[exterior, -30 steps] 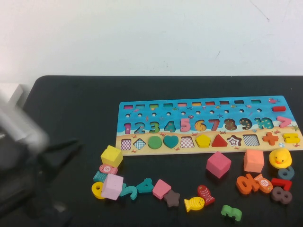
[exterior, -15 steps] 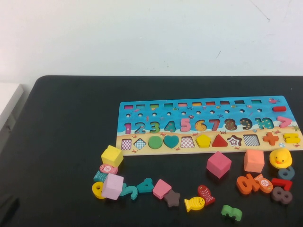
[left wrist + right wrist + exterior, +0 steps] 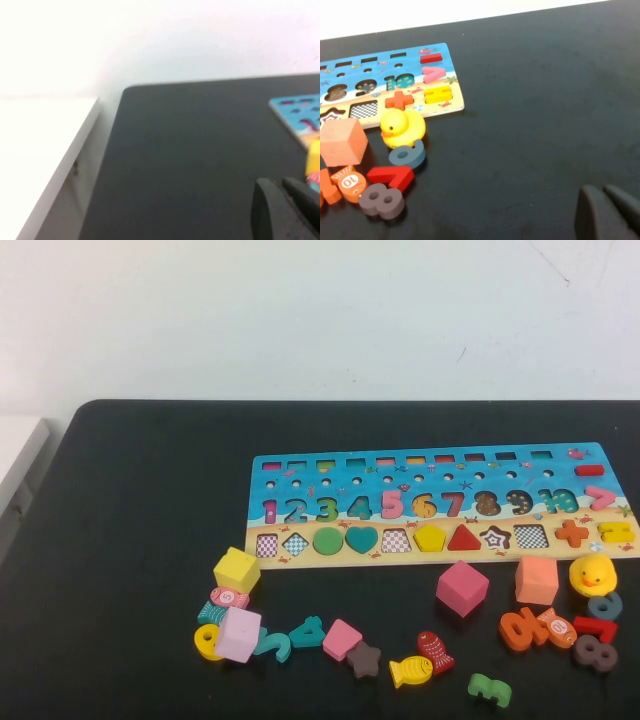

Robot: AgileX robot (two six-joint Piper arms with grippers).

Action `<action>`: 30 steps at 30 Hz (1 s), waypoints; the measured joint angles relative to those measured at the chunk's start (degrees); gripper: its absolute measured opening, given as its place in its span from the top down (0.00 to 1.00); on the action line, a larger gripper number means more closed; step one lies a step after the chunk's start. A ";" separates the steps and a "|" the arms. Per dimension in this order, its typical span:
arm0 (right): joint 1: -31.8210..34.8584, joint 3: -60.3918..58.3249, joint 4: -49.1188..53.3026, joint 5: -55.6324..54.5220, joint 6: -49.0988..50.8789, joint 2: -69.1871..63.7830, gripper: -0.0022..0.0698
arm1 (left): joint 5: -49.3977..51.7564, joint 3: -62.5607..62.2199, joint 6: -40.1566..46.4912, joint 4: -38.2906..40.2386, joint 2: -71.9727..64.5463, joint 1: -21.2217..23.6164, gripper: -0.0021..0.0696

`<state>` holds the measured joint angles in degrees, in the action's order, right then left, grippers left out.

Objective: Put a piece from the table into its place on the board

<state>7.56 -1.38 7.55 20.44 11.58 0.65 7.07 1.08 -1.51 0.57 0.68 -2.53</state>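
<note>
1. The blue wooden puzzle board lies flat on the black table; its far row of slots, its number row and its shape row are all visible from the high view, but the small printed details are hard to make out
2. Loose pieces lie on the table just in front of the board: a yellow cube, a pale pink cube, a teal number 4, a brown star, a yellow fish, a red fish, a magenta cube, a salmon cube and a yellow rubber duck
3. A green number 3 sits close to the near edge of the high view
4. Neither arm appears in the high view
5. The left gripper shows only as dark finger parts at the frame corner of its wrist view, over bare table off the board's left end; the fingers are pressed together
6. The right gripper is likewise cut off, over bare table well apart from the duck; its fingers are nearly closed
</note>
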 joint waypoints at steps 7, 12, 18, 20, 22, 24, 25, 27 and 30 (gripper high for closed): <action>0.00 0.00 0.00 0.00 0.00 0.00 0.94 | 2.27 0.00 2.25 0.13 0.08 1.28 0.97; 0.00 0.00 0.00 0.00 0.00 0.00 0.94 | 5.30 0.00 5.76 0.84 0.08 1.28 0.97; 0.00 0.00 0.00 0.00 0.00 0.00 0.94 | 8.86 0.00 6.10 4.44 0.08 1.28 0.97; 0.00 0.00 0.00 0.00 0.00 0.00 0.94 | 9.12 0.00 5.35 5.15 0.08 1.28 0.97; 0.00 0.00 0.00 0.00 0.00 0.00 0.94 | 9.36 0.00 2.80 5.56 0.08 1.28 0.97; 0.00 0.00 0.00 0.00 0.00 0.00 0.94 | 9.74 0.00 0.11 5.79 0.08 1.28 0.97; 0.00 0.00 0.00 0.00 0.00 0.00 0.94 | 10.02 0.00 -0.61 5.91 0.08 1.28 0.97; 0.00 0.00 0.00 0.00 0.00 0.00 0.94 | 10.14 0.00 -0.90 6.00 0.08 1.28 0.97; 0.00 0.00 0.00 0.00 0.00 0.00 0.94 | 10.25 0.00 -0.49 6.00 0.08 1.28 0.97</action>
<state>7.56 -1.38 7.55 20.44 11.58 0.65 17.32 1.08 -2.00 6.56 0.76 -1.25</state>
